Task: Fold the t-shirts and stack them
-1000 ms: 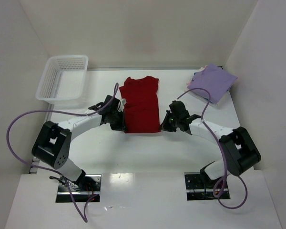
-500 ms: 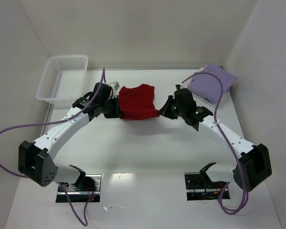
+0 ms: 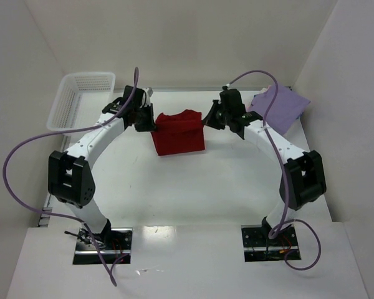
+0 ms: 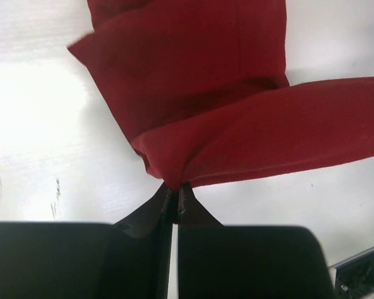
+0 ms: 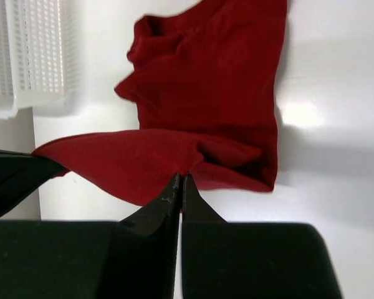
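The dark red t-shirt (image 3: 178, 132) lies in the middle of the table, its near half folded up and over toward the far side. My left gripper (image 3: 152, 122) is shut on the shirt's left corner; the left wrist view shows its tips (image 4: 175, 189) pinching the red cloth (image 4: 199, 93). My right gripper (image 3: 207, 120) is shut on the right corner; the right wrist view shows its tips (image 5: 179, 179) pinching the cloth (image 5: 206, 112). The held edge hangs taut between both grippers above the lower layer. A folded lavender t-shirt (image 3: 278, 108) lies at the far right, atop other folded edges.
A white mesh basket (image 3: 81, 101) stands at the far left, also in the right wrist view (image 5: 25, 53). White walls close the table at back and sides. Purple cables loop from both arms.
Both grippers have carried the shirt's near hem up and away toward the far side, folding the shirt in half. Both arms are now stretched further out.
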Robot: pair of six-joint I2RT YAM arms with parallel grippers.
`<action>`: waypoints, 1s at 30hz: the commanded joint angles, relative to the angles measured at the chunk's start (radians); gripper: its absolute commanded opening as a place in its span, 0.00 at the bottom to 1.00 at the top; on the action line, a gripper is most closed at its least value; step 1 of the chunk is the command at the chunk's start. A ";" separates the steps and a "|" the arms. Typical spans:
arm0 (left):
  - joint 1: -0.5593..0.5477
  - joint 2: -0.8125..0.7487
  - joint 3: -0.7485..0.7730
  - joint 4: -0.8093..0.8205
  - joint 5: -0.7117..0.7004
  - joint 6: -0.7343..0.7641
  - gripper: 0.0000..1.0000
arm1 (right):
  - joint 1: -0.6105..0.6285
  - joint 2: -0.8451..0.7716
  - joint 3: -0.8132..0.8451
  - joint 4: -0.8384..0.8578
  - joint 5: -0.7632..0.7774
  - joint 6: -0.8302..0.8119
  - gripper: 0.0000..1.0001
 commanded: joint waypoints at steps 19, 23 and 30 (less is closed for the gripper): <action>0.089 0.408 0.401 -0.020 -0.010 0.117 0.00 | -0.097 0.442 0.414 0.069 -0.022 -0.072 0.00; 0.110 0.465 0.468 -0.029 -0.001 0.126 0.00 | -0.117 0.483 0.437 0.069 -0.022 -0.081 0.00; 0.110 0.543 0.563 -0.052 0.012 0.144 0.00 | -0.136 0.483 0.448 0.060 -0.022 -0.081 0.00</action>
